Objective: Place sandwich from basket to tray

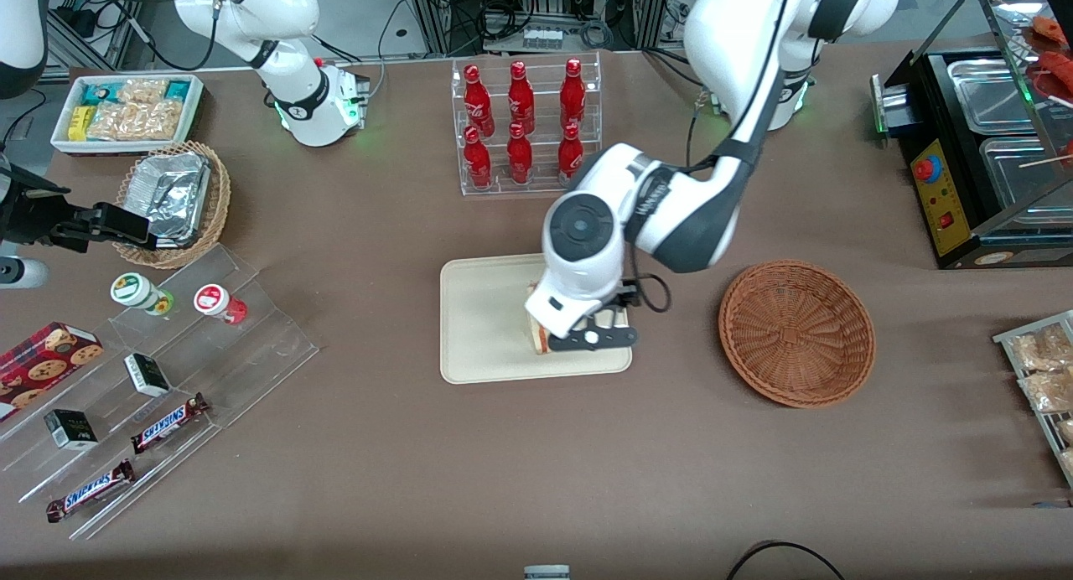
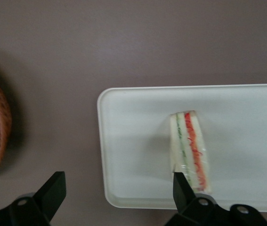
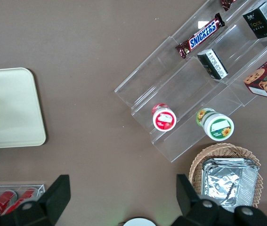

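Note:
The sandwich (image 2: 190, 150), a pale wedge with red and green filling lines, rests on the cream tray (image 2: 133, 141) with its cut edge facing up. My left gripper (image 2: 117, 188) hovers over the tray, open wide and empty. One fingertip (image 2: 180, 186) is at the sandwich's end; the other is out over the table beside the tray. In the front view the gripper (image 1: 587, 324) is over the tray (image 1: 486, 328) at its end nearer the basket, with the sandwich (image 1: 541, 339) partly hidden under the wrist. The reddish-brown wicker basket (image 1: 796, 333) stands empty beside the tray.
A clear rack of red bottles (image 1: 524, 127) stands farther from the front camera than the tray. Toward the parked arm's end are a clear stepped display with snacks (image 1: 168, 379), a tan basket with foil containers (image 1: 172, 199) and a white snack bin (image 1: 126, 111). A black appliance (image 1: 972, 144) stands toward the working arm's end.

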Controlling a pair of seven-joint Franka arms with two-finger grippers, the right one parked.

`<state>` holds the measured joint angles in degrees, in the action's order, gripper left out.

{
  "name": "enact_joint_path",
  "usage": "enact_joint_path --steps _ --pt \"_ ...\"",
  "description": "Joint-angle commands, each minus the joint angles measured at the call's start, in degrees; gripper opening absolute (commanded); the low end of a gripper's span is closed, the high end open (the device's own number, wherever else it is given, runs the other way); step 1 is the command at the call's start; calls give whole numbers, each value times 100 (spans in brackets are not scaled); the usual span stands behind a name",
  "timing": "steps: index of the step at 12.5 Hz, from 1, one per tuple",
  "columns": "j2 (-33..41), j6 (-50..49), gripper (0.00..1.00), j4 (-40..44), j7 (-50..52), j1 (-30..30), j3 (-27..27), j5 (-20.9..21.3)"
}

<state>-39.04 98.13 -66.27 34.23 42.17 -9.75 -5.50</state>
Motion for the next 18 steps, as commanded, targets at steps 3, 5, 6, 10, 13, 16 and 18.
enact_joint_path --steps 3,5,6,10,13,16,18 --pt "1151 75 100 -1509 -1635 46 -956 -469" --pt "1520 91 100 -2001 -2243 46 -1239 -478" --pt "1592 92 100 -2039 -2341 46 -1353 -478" --pt "1873 -13 100 -2074 -2763 54 -1705 -522" --pt "2084 -425 100 -2065 -3132 54 -1889 -479" --pt "2444 -909 100 -2039 -3520 46 -1987 -426" --pt "2611 -1103 100 -2021 -3503 55 -2048 -399"
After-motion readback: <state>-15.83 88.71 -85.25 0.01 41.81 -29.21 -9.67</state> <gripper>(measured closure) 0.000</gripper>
